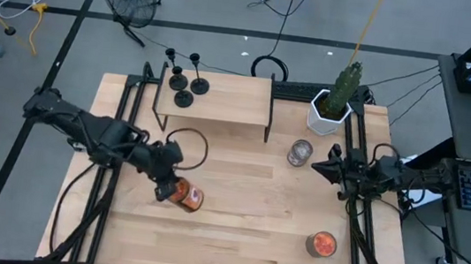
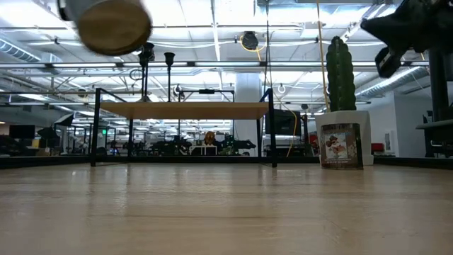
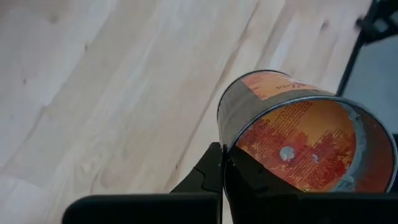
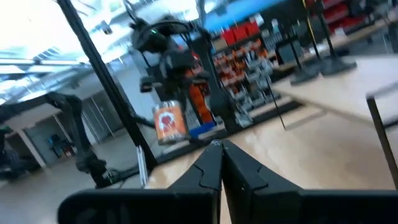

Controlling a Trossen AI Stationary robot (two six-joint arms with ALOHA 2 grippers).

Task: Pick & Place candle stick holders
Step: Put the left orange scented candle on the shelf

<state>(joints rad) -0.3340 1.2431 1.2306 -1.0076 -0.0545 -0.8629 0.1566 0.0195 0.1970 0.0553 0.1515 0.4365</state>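
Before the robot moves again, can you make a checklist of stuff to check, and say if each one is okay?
1. Left claw shut on the can: ok, it pinches the can's rim.
2. Can lifted off the table: ok, the low view shows it in the air.
3. Right claw out of the way: ok, shut, at the table's right edge.
4. Three candle holders upright on the shelf: ok.
5. Other two cans standing: ok.
6. Where the can should go: cannot tell.
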